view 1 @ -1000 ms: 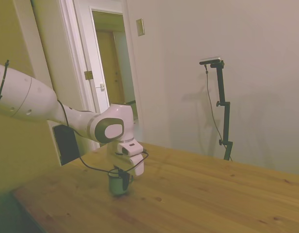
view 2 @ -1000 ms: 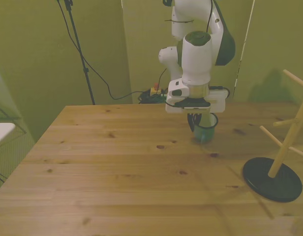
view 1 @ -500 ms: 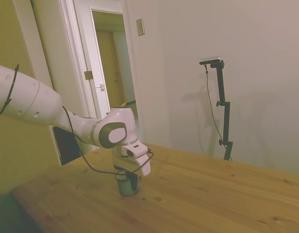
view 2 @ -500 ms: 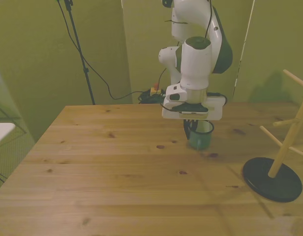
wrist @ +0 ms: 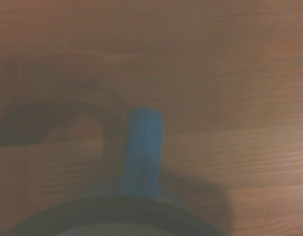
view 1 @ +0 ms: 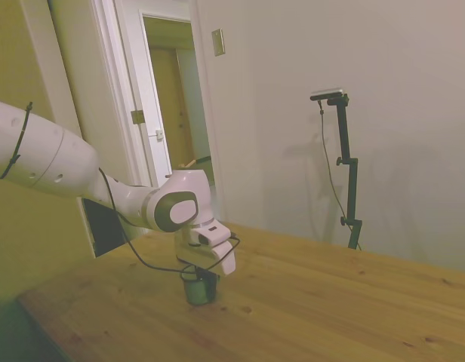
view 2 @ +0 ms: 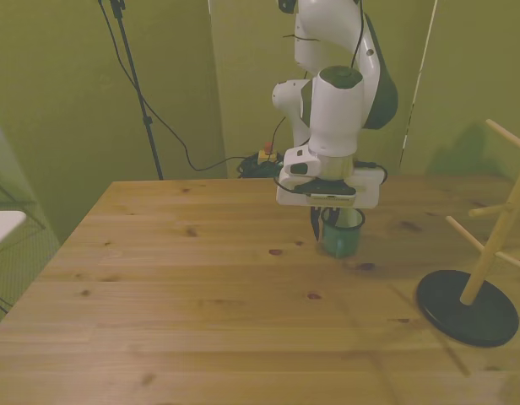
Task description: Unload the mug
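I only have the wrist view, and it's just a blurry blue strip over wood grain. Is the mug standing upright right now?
Observer: Yes. In the front view the mug stands upright, directly under the hand.
Operator: Is it on the table or in the air?
Observer: In the side view its base looks to be down on the table.
Operator: Is anything else on the table?
Observer: A wooden peg stand with a black round base stands at the front view's right, apart from the mug, with nothing hanging on the pegs that show.
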Robot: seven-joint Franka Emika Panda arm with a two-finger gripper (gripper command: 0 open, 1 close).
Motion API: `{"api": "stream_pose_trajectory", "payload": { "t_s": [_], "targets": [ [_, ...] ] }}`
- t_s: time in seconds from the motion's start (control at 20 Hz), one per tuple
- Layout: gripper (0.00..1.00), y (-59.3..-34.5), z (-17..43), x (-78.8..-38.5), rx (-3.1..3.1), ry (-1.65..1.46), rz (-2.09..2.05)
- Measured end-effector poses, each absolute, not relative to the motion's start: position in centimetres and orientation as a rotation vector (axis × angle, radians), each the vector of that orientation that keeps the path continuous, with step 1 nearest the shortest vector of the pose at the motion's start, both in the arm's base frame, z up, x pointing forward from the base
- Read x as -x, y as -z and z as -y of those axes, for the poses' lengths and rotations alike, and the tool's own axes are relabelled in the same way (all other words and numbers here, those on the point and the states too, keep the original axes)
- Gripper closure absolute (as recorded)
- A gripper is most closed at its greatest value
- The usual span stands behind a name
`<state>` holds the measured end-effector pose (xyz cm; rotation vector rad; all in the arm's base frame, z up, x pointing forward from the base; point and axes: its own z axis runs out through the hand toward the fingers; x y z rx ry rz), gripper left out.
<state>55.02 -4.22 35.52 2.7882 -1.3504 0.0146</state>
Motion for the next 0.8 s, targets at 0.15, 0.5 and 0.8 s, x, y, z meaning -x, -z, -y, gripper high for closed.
{"api": "stream_pose_trajectory", "payload": {
  "t_s": [0.15, 0.5, 0.8],
  "targets": [
    [0.0, -35.46, 4.31, -55.01, -2.79, -0.014, 1.343],
    [0.0, -35.01, 4.54, -54.78, -2.786, -0.021, 1.329],
    [0.0, -35.06, 5.0, -54.79, -2.785, -0.027, 1.332]
  ]
}}
